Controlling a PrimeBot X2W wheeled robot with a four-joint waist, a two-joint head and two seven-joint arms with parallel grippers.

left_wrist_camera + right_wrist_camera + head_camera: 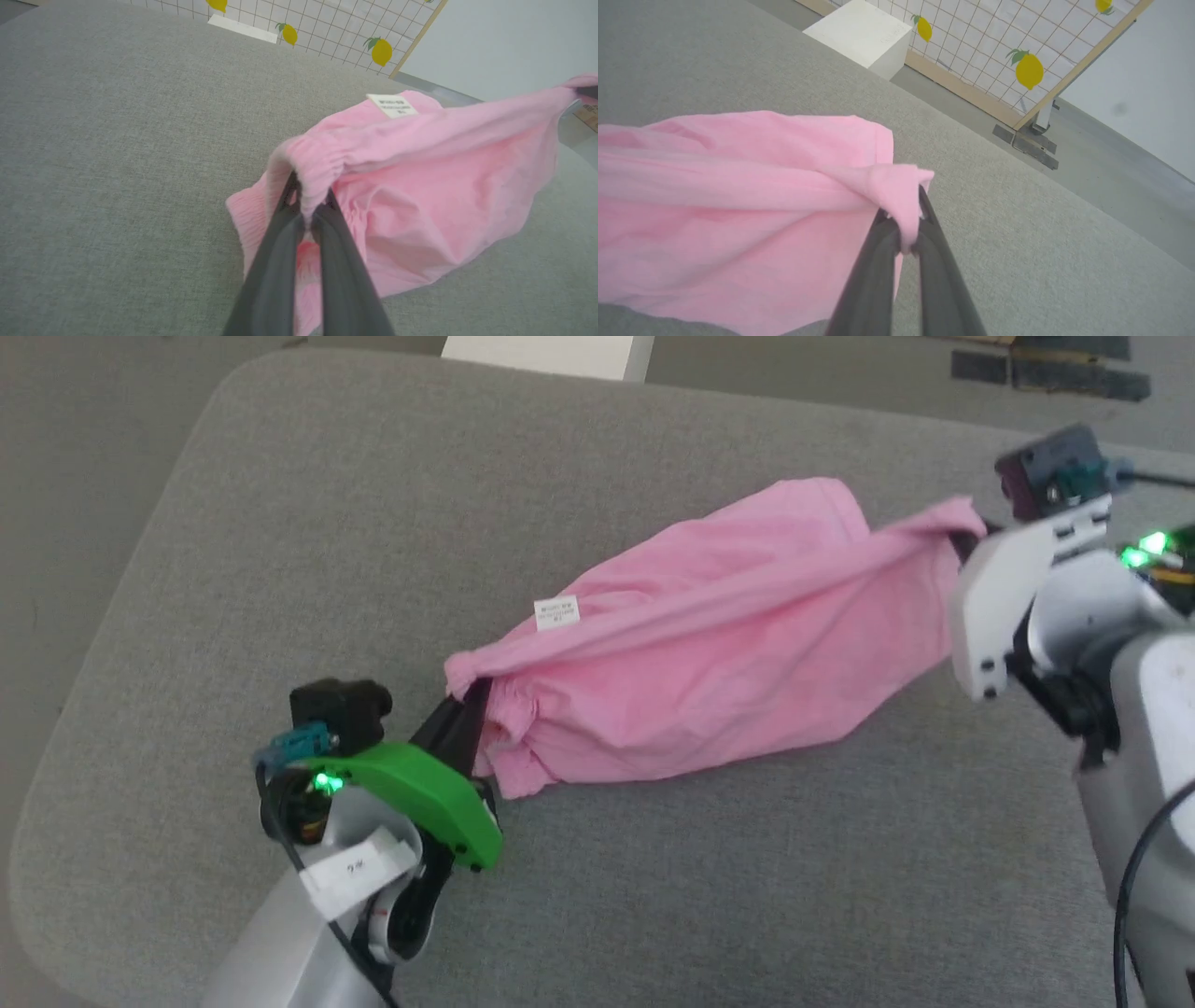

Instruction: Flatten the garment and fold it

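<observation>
The garment, light pink cloth shorts with a small white label, hangs stretched between my two grippers above the grey cushioned surface. My left gripper is shut on the gathered elastic waistband at the cloth's left end, seen pinched in the left wrist view. At the far right end, my right gripper is shut on a bunched corner of the garment, its fingertips closed around the pink cloth in the right wrist view. The cloth's lower part sags onto the surface.
The grey surface ends in a rounded edge at the left and far side. Beyond it stand a white box and a wire grid panel with yellow lemon shapes on the floor.
</observation>
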